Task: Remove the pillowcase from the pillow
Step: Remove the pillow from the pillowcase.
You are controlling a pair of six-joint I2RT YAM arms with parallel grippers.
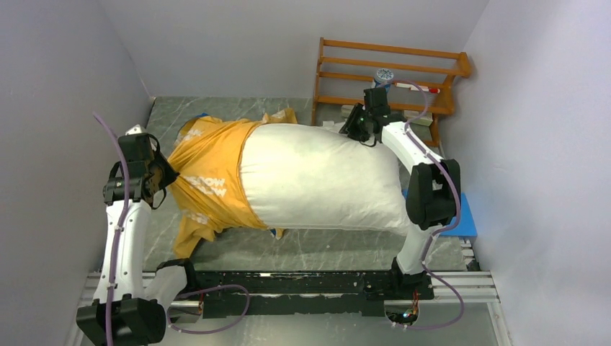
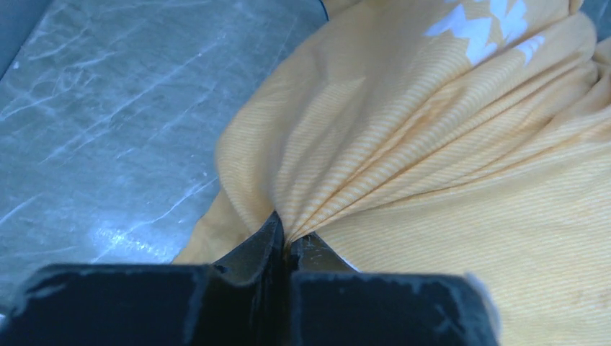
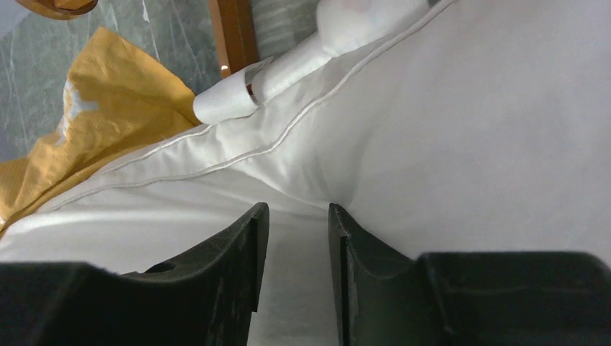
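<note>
The pillowcase (image 1: 209,173), yellow-orange face up with white lettering, covers only the left end of the pillow (image 1: 324,176), whose plump white body lies bare across the table's middle. My left gripper (image 1: 169,173) is shut on a bunched fold of the pillowcase (image 2: 432,144) at its left end; in the left wrist view the cloth fans out from my closed gripper (image 2: 288,241). My right gripper (image 1: 353,130) sits at the pillow's far right corner. In the right wrist view this gripper (image 3: 297,213) is over the white pillow (image 3: 468,144) fabric, not gripping it, jaws narrowly apart. A bit of pillowcase (image 3: 94,94) shows beyond.
A wooden rack (image 1: 389,72) stands at the back right, close behind my right gripper, with a round grey object (image 1: 384,74) and a pen (image 1: 425,89) on it. A flat blue pad (image 1: 465,216) lies at the right edge. Grey walls close in on both sides.
</note>
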